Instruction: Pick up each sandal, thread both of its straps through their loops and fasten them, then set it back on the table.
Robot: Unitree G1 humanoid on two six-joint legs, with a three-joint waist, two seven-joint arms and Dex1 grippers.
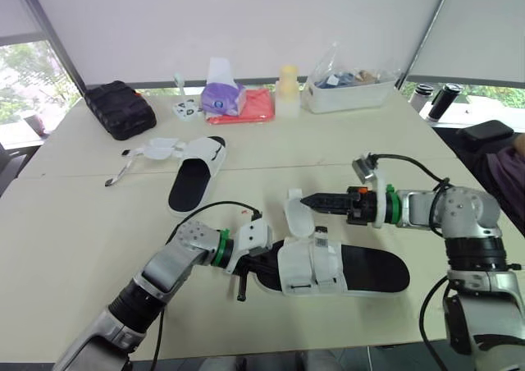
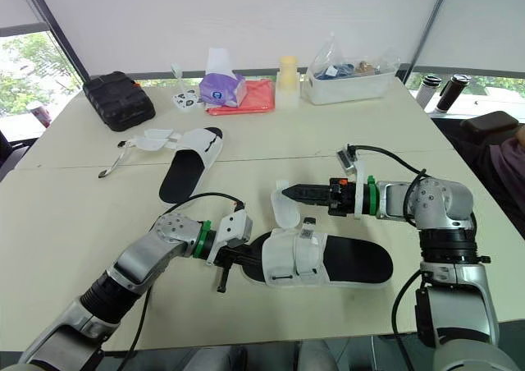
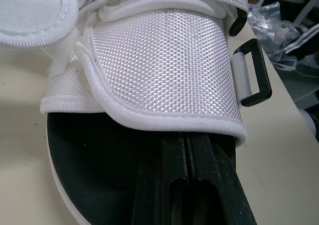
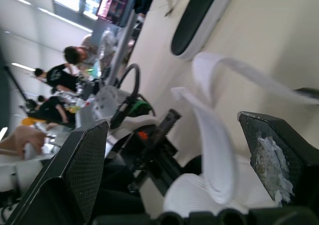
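Note:
The near sandal (image 1: 373, 270) has a black footbed and a white woven upper (image 1: 308, 266), and lies flat on the table near the front edge. My left gripper (image 1: 261, 266) is at its toe end, its shut fingers (image 3: 199, 175) pushed along the footbed under the upper. A black buckle loop (image 3: 256, 70) sticks out from the upper's side. A loose white strap (image 1: 297, 215) stands up from the sandal. My right gripper (image 1: 310, 200) points at it and is open, with the strap (image 4: 209, 150) between its fingers. The second sandal (image 1: 195, 174) lies farther back on the left, straps (image 1: 160, 149) undone.
Along the table's far edge are a black pouch (image 1: 121, 108), a tissue pack (image 1: 221, 98) on a red cloth (image 1: 250, 108), a yellow bottle (image 1: 288, 85) and a white bin (image 1: 349, 92). Two dark bottles (image 1: 435, 100) stand at the far right. A person (image 1: 515, 170) sits at the right edge.

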